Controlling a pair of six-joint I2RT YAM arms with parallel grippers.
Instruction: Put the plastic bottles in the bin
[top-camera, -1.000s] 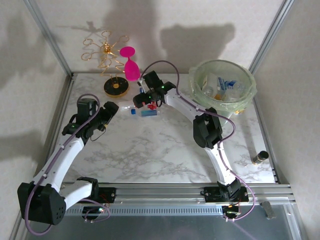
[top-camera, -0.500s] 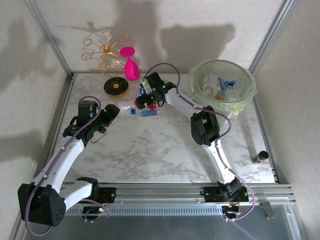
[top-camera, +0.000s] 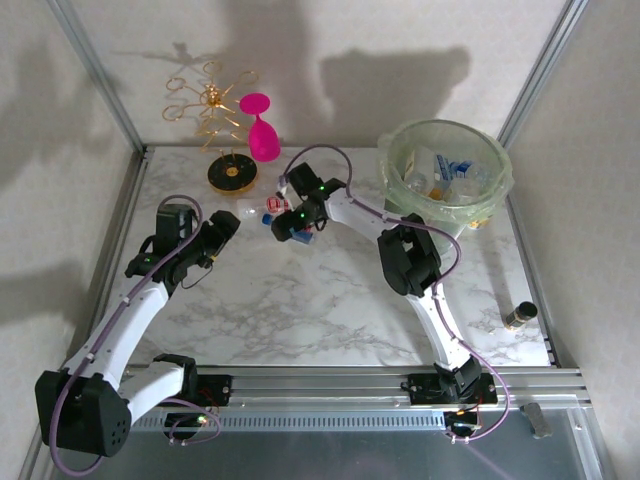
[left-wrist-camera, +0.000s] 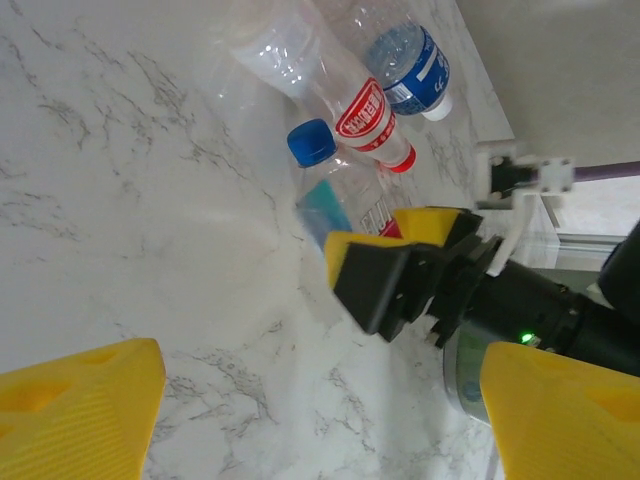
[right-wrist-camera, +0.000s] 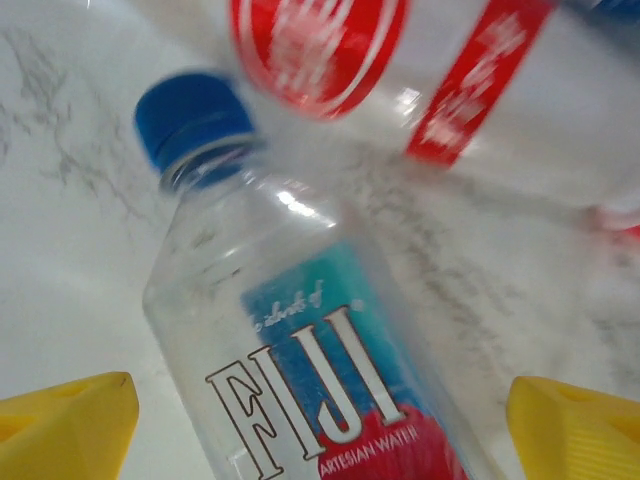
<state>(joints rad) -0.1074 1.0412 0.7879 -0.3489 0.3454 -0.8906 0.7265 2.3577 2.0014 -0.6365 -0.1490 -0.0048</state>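
A: Progress?

B: Partly done. Several plastic bottles (top-camera: 447, 168) lie in the bin (top-camera: 400, 190), well behind the right gripper's (top-camera: 285, 226) jaws, back along its arm. At least three are left on the table (top-camera: 330, 300).

A: Which ones?

B: The Fiji bottle (right-wrist-camera: 300, 330) with the blue cap (right-wrist-camera: 195, 125) lies flat between the right jaws. The red-label bottle (left-wrist-camera: 365, 115) is just beyond its cap. The blue-label bottle (left-wrist-camera: 415, 65) is beside that one, farther out.

A: Is the Fiji bottle gripped?

B: No, I judge it isn't. The right jaws stand wide on either side of it, with a gap showing at each yellow fingertip (right-wrist-camera: 70, 420), so nothing is held.

A: Left?

B: The left gripper (left-wrist-camera: 320, 400) has its jaws spread wide with only marble between them. The three bottles lie ahead of its fingertips.

A: Change from a second ago?

B: The right gripper has dropped lower, come toward the near side and settled over the Fiji bottle. The left arm has barely shifted. The bin's load looks the same.

A: Distractors?

B: The pink wine glass (top-camera: 262, 130) and gold wire rack (top-camera: 210, 105) stand beyond the bottles, untouched. There's a small dark thing (top-camera: 520, 315) at the right edge, and I can't tell what it is.
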